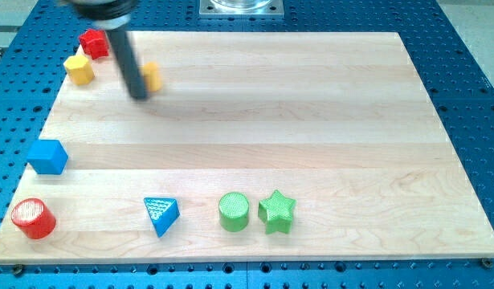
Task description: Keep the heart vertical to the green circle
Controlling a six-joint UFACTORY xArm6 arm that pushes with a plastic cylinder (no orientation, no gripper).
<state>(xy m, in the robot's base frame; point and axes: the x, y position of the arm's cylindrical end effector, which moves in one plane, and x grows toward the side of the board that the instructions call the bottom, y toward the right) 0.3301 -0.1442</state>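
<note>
The biggest thing is the wooden board point(311, 120), pale and striped, lying on a blue table with little holes point(471, 72). At the view's top, in the middle, a shiny metal plate point(240, 7) peeks in. Next comes the dark rod point(124, 52), which leans down from the view's top left corner and looks a bit blurry. There is no gripper here, so nothing is clenched or let go; the rod only pushes. My tip point(140, 95) sits on the board near the top left. Right beside the tip, on its right, is an orange-yellow block point(152, 76). The rod hides part of it, so I cannot tell its shape for sure, and I cannot tell if the tip touches it. A little to the left of the rod is a yellow block point(80, 70) with flat sides. Just above that, at the board's top edge, is a red block point(94, 42); the rod covers some of it. Down the left side sits a blue cube point(48, 156), and in the bottom left corner stands a red cylinder point(32, 218). Along the bottom is a blue triangle point(161, 215). To its right is the green circle point(234, 212), and touching it or just beside it is a green star point(277, 212). The green circle is well apart from my tip, far below it and to the right.
</note>
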